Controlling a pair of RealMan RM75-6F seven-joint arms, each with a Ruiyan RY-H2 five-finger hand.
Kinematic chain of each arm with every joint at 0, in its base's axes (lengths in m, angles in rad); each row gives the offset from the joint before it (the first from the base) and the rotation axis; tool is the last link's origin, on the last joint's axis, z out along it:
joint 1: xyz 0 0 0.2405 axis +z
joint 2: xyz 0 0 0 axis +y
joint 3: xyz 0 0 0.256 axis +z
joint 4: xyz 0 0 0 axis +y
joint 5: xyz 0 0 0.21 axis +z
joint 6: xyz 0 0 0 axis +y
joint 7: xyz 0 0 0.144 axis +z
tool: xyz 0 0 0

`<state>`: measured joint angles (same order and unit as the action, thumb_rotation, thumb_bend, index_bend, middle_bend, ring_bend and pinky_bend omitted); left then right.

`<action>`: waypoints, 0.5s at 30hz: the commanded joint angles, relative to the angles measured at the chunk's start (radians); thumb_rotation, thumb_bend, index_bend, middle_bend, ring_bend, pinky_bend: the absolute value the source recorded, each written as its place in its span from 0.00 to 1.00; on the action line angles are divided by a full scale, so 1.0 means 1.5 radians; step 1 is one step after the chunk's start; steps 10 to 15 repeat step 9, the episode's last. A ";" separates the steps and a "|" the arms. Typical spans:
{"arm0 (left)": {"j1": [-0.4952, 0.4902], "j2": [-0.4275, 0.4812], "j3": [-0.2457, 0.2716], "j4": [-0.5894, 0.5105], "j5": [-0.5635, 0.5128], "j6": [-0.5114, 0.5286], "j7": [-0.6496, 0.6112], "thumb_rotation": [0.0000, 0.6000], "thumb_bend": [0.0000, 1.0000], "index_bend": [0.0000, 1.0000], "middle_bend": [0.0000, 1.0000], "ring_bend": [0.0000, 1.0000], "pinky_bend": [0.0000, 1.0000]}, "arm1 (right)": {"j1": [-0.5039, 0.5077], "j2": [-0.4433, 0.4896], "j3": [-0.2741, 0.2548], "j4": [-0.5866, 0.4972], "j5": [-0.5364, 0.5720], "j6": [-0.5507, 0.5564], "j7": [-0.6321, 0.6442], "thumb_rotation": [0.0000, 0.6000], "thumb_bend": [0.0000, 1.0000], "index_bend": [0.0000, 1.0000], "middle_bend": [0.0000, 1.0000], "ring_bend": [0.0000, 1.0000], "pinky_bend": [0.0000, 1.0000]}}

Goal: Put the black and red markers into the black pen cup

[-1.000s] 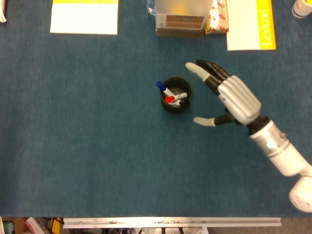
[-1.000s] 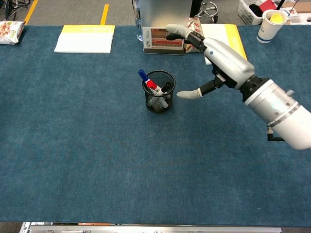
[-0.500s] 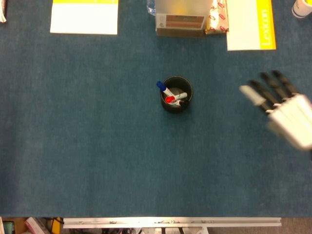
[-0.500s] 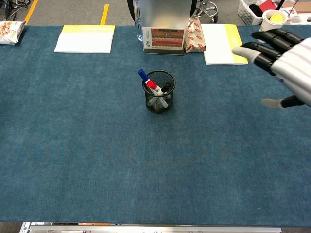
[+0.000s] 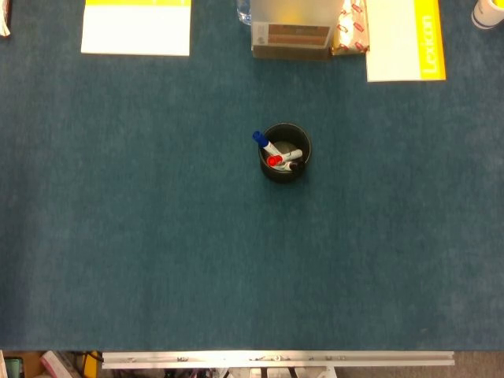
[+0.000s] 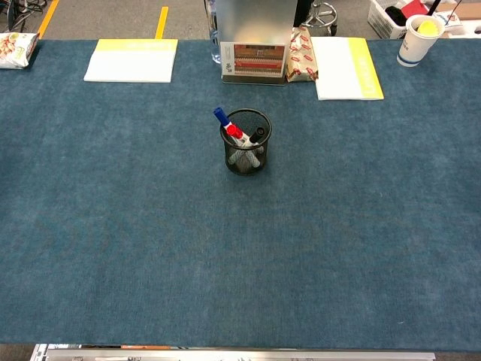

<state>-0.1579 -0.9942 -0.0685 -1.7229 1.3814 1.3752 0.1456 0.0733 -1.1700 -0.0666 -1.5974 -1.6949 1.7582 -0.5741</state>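
Note:
The black mesh pen cup stands upright near the middle of the blue table. Inside it lean a red-capped marker, a black-capped marker and a blue-capped marker, whose cap sticks out past the rim. Neither hand shows in the head view or the chest view.
Along the far edge lie a yellow-topped notepad at the left, a box with a snack packet in the middle, and a white and yellow booklet. A paper cup stands at the far right corner.
My right hand, open beside the cup a second ago, has swept away to the right and left both views. The cup and markers have not moved.

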 commanded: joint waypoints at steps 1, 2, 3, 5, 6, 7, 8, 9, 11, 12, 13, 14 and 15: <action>0.000 -0.003 -0.001 0.003 -0.003 0.000 -0.002 1.00 0.22 0.37 0.03 0.00 0.04 | -0.016 -0.010 0.017 0.027 0.016 0.014 0.047 1.00 0.00 0.16 0.19 0.06 0.12; 0.000 -0.004 -0.001 0.005 -0.004 0.000 -0.003 1.00 0.22 0.37 0.03 0.00 0.04 | -0.019 -0.014 0.020 0.035 0.019 0.015 0.060 1.00 0.00 0.16 0.19 0.06 0.12; 0.000 -0.004 -0.002 0.007 -0.006 -0.001 -0.004 1.00 0.22 0.37 0.04 0.00 0.04 | -0.021 -0.017 0.023 0.040 0.022 0.015 0.069 1.00 0.00 0.16 0.19 0.06 0.12; -0.001 -0.005 -0.004 0.012 -0.016 -0.005 -0.006 1.00 0.22 0.37 0.04 0.00 0.04 | -0.026 -0.019 0.027 0.049 0.027 0.013 0.084 1.00 0.00 0.16 0.19 0.06 0.12; -0.002 -0.006 -0.005 0.015 -0.021 -0.009 -0.007 1.00 0.22 0.37 0.04 0.00 0.04 | -0.027 -0.020 0.029 0.053 0.029 0.013 0.090 1.00 0.00 0.16 0.19 0.06 0.12; -0.003 -0.007 -0.007 0.018 -0.026 -0.011 -0.008 1.00 0.22 0.37 0.04 0.00 0.04 | -0.028 -0.020 0.032 0.057 0.031 0.011 0.096 1.00 0.00 0.16 0.19 0.06 0.12; -0.004 -0.009 -0.008 0.021 -0.030 -0.013 -0.007 1.00 0.22 0.37 0.04 0.00 0.04 | -0.030 -0.021 0.035 0.061 0.036 0.009 0.104 1.00 0.00 0.16 0.19 0.06 0.12; -0.004 -0.010 -0.008 0.023 -0.033 -0.015 -0.006 1.00 0.22 0.38 0.04 0.00 0.04 | -0.031 -0.021 0.036 0.063 0.039 0.006 0.108 1.00 0.00 0.16 0.19 0.06 0.12; -0.004 -0.010 -0.008 0.023 -0.033 -0.015 -0.006 1.00 0.22 0.38 0.04 0.00 0.04 | -0.031 -0.021 0.036 0.063 0.039 0.006 0.108 1.00 0.00 0.16 0.19 0.06 0.12; -0.004 -0.010 -0.008 0.023 -0.033 -0.015 -0.006 1.00 0.22 0.38 0.04 0.00 0.04 | -0.031 -0.021 0.036 0.063 0.039 0.006 0.108 1.00 0.00 0.16 0.19 0.06 0.12; -0.004 -0.010 -0.008 0.023 -0.033 -0.015 -0.006 1.00 0.22 0.38 0.04 0.00 0.04 | -0.031 -0.021 0.036 0.063 0.039 0.006 0.108 1.00 0.00 0.16 0.19 0.06 0.12; -0.004 -0.010 -0.008 0.023 -0.033 -0.015 -0.006 1.00 0.22 0.38 0.04 0.00 0.04 | -0.031 -0.021 0.036 0.063 0.039 0.006 0.108 1.00 0.00 0.16 0.19 0.06 0.12; -0.004 -0.010 -0.008 0.023 -0.033 -0.015 -0.006 1.00 0.22 0.38 0.04 0.00 0.04 | -0.031 -0.021 0.036 0.063 0.039 0.006 0.108 1.00 0.00 0.16 0.19 0.06 0.12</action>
